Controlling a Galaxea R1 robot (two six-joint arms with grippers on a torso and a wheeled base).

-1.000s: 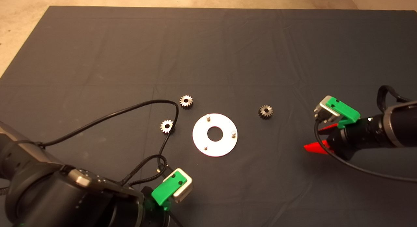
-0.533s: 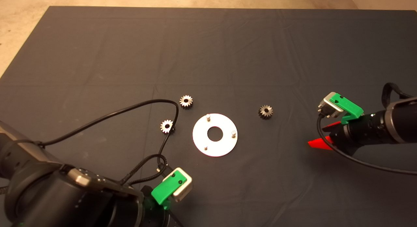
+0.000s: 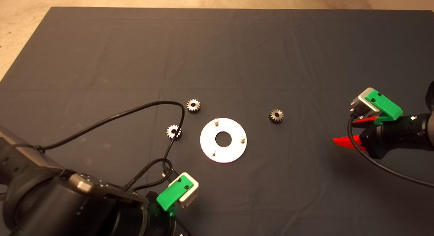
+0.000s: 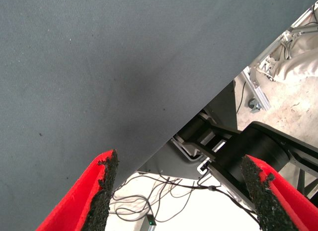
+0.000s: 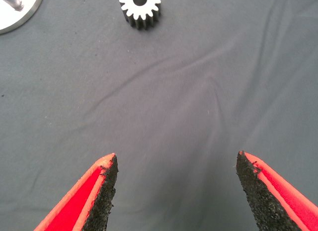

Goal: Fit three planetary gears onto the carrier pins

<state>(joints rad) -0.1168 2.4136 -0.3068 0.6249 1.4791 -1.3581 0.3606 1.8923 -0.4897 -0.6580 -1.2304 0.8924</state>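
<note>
Three planetary gears lie flat on the dark mat: one (image 3: 193, 105) beyond the disc's left side, one (image 3: 173, 131) left of the disc, one (image 3: 276, 116) to its right. The pale disc (image 3: 234, 151) has three bare carrier pins (image 3: 216, 120), (image 3: 242, 138), (image 3: 213, 153). My right gripper (image 3: 346, 131) hovers open at the right, well clear of the right gear (image 5: 140, 7), nothing between its fingers (image 5: 102, 191). The left gripper (image 4: 179, 166) is parked open at the mat's near edge; only its green mount (image 3: 171, 195) shows from above.
A black cable (image 3: 135, 110) from the left arm loops across the mat and passes against the left gear. The left wrist view shows the mat's edge with the robot's base and floor cables beyond. Bare floor borders the mat's far and left sides.
The right gripper has drawn back to the right and slightly farther up the mat, away from the right gear. The left arm has barely shifted. Gears and disc have not moved.
</note>
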